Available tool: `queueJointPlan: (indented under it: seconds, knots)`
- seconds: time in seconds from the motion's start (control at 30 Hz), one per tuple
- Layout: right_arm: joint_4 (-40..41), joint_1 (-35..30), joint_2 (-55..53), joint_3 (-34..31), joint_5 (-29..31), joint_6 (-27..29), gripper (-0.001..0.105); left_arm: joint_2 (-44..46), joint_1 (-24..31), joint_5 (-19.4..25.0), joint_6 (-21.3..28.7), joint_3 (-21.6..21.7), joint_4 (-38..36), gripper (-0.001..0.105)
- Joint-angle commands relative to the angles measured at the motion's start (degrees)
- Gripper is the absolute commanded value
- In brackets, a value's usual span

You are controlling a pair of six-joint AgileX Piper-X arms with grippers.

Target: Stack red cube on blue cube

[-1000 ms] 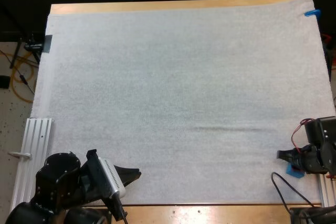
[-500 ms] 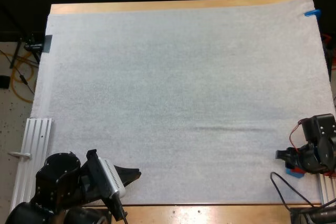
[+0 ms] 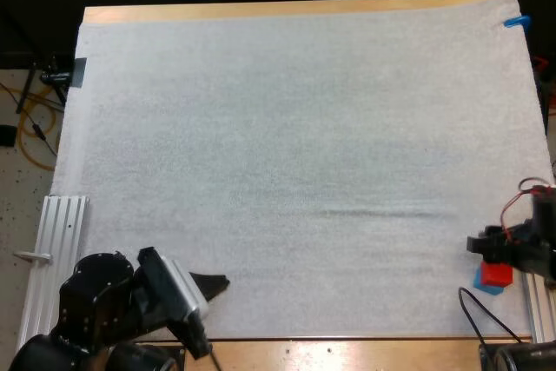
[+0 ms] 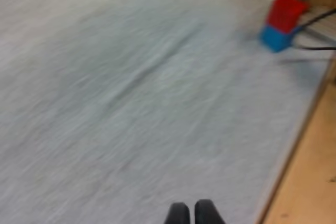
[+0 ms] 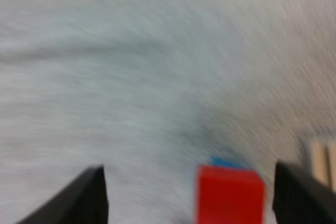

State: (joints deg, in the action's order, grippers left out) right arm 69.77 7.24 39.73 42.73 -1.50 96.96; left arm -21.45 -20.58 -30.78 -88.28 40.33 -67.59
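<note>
High view shows the red cube (image 3: 497,273) resting on the blue cube (image 3: 480,283) at the near right corner of the mat (image 3: 287,145), close to the right edge of the tabletop (image 3: 347,349). Right wrist view shows the right claw (image 5: 188,182) released: its fingers (image 5: 86,198) stand apart on either side of the red cube and clear of it. Left wrist view shows the left claw (image 4: 190,214) clenched on nothing, well apart from the stack at the near right.

Hazards, as judged:
- A sideways or tilted retreat of the right claw can clip the red cube and push it off.
- The red cube appears slightly offset on the blue cube; a light knock may topple it.
- A toppled cube may roll off the nearby mat edge.
</note>
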Motion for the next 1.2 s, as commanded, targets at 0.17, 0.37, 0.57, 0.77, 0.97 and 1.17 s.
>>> queueJointPlan:
  seconds: [0.17,0.37,0.57,0.77,0.97,1.17]
  knots:
    - [-7.5,-0.2,-1.9,3.5,-3.7,2.3,0.063,-3.3,-0.1,9.1,-4.1,0.7,8.0,0.0]
    - [-13.4,-0.3,-0.4,3.5,-3.5,5.1,0.063,-8.6,0.5,19.9,-5.4,0.7,17.1,0.0]
    - [-18.4,-0.4,-0.4,3.5,0.0,6.9,0.063,-11.3,8.9,21.0,-5.8,0.7,23.6,0.0]
    - [-17.9,-0.4,-0.8,4.3,0.6,7.0,0.063,-11.1,21.2,15.2,-5.9,2.7,22.2,0.0]
    - [-15.8,-0.4,-6.3,5.0,3.6,6.6,0.063,-7.3,22.1,14.0,-5.9,6.6,21.2,0.0]
    - [-10.3,-0.4,-15.8,5.0,6.7,6.3,0.063,2.8,22.1,14.0,-5.8,6.9,19.8,0.0]
